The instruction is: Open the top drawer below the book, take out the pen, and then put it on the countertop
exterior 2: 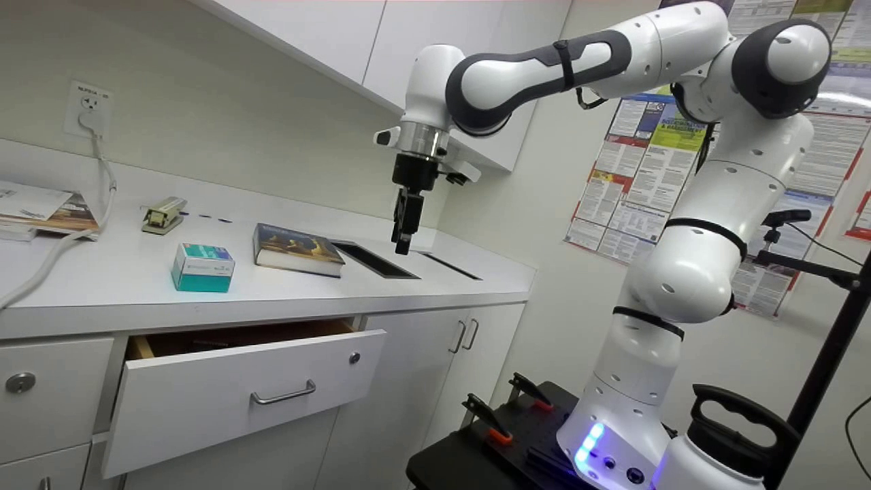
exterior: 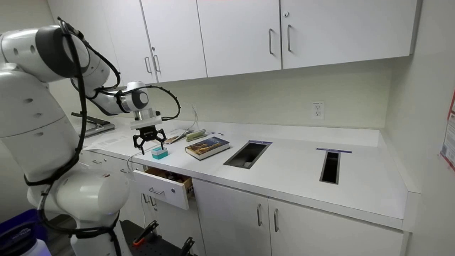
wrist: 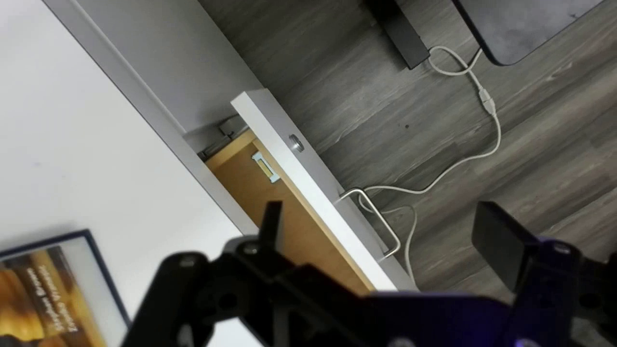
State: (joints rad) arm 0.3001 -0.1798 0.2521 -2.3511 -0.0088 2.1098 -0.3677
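Note:
The top drawer (exterior: 161, 188) is pulled partly open below the countertop (exterior: 284, 174); it also shows in an exterior view (exterior 2: 238, 391) and the wrist view (wrist: 315, 195). Its wooden inside holds a small pale-blue and yellow piece (wrist: 265, 167) near the front corner. Dark items (exterior: 172, 176) lie deeper inside; I cannot make out a pen. The book (exterior: 208, 146) lies flat on the countertop, also seen in the wrist view (wrist: 48, 299). My gripper (exterior: 153, 151) is open and empty, pointing down above the drawer. In the wrist view its fingers (wrist: 381, 212) spread either side of the drawer front and handle.
A teal and white box (exterior 2: 203, 269) stands near the counter edge. A stapler (exterior 2: 163, 214) and papers (exterior 2: 41, 204) lie behind it. Two dark cut-outs (exterior: 247, 154) (exterior: 330, 167) open in the counter. White cupboards (exterior: 238, 35) hang above. A cable (wrist: 448, 173) lies on the floor.

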